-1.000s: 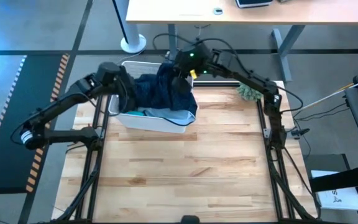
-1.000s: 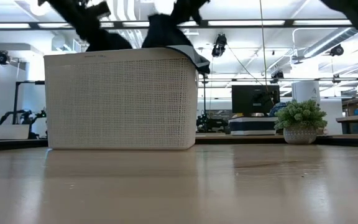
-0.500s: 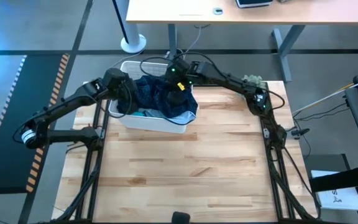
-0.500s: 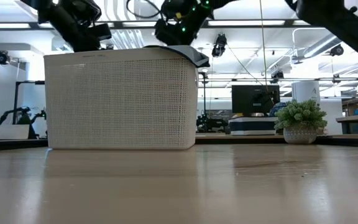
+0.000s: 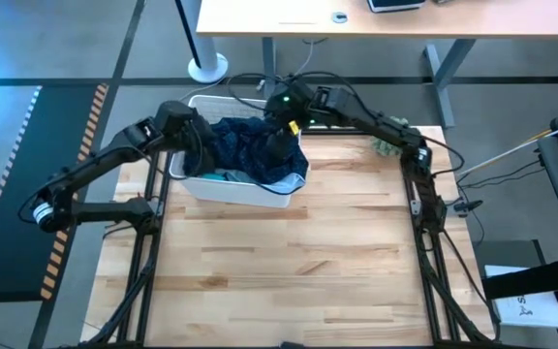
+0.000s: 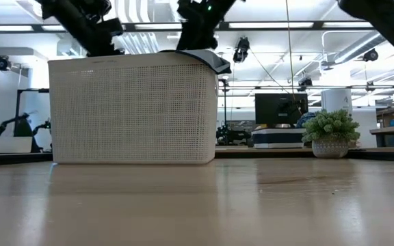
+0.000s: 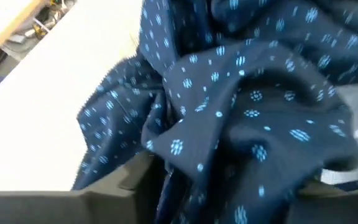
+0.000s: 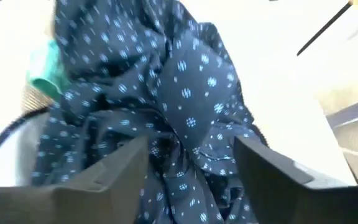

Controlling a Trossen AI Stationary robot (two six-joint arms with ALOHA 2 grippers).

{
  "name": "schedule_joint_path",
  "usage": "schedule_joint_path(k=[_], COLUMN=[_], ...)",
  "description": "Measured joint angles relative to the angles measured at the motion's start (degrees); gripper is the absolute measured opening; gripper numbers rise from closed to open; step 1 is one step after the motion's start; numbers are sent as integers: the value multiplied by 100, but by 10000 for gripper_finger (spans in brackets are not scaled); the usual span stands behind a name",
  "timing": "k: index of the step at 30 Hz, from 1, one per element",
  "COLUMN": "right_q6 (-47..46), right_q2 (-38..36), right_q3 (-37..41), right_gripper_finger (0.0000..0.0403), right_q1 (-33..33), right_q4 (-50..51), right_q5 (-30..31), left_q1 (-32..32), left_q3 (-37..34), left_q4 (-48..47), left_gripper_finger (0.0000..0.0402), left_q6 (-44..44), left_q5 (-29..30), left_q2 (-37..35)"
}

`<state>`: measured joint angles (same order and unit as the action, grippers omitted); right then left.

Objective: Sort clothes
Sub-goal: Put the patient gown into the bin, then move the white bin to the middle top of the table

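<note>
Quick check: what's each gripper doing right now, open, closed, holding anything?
Left gripper: open, over the navy dotted garment.
Right gripper: open above the same garment, holding nothing.

I had both arms stretched to the table's far left corner, the left gripper [image 5: 200, 145] and the right gripper [image 5: 277, 139] hanging over the white basket, close to each other, the right one's fingers [image 8: 110, 171] about half open.

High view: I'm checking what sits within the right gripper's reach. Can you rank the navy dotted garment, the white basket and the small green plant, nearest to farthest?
From the right gripper:
1. Navy dotted garment, directly under it.
2. White basket, around the garment.
3. Green plant, at the table's far right edge.
</note>
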<state>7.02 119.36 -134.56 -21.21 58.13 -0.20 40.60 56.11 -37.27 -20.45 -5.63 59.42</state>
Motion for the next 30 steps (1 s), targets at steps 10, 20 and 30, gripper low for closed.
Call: schedule_joint_path(k=[10,20,30], right_q6=[447,471,15], right_q2=[-898,-1176,-1987], right_q3=[-2,42,1972], right_gripper_finger=[273,159,128], right_q1=[57,68,93], right_q4=[565,2702,2131], right_q5=[14,-726,77], left_q1=[-11,-17,-15], left_q3=[1126,1964,1544], left_q4=[-745,-1576,-1590], left_gripper_finger=[265,264,201], left_q6=[4,4,395], left_q5=[-116,-446,1271], left_q2=[-7,-174,-454])
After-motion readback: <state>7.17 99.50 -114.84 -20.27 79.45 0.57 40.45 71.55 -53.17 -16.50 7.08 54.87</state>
